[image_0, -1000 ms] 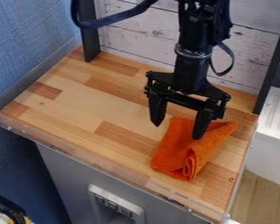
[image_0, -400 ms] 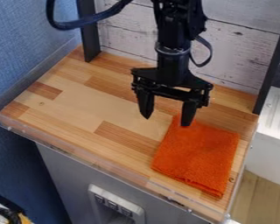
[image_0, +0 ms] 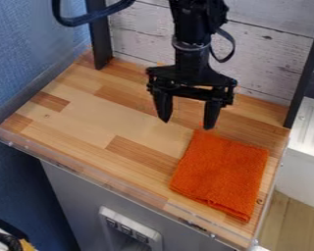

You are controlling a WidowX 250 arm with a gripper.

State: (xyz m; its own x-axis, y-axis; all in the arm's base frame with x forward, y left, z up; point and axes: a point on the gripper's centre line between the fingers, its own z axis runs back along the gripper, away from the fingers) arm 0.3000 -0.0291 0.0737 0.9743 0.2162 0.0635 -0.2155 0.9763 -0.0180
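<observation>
My black gripper [image_0: 187, 125] hangs over the back middle of the wooden surface, its two fingers wide apart with nothing between them. In front of it and to the right, an orange cloth [image_0: 220, 175] lies spread flat in a rough rectangle. The cloth's upper left corner comes close below the right fingertip, apparently without contact. Some layered edge shows along the cloth's front side.
The wooden surface [image_0: 88, 117] has a clear raised lip along its front and left. Dark posts [image_0: 99, 41] stand at the back left and back right, before a whitewashed plank wall [image_0: 271, 54]. A white unit [image_0: 303, 162] adjoins on the right.
The cloth, bunched and folded over before, now lies flat and wider toward the front right. My gripper has moved left and back, away from it.
</observation>
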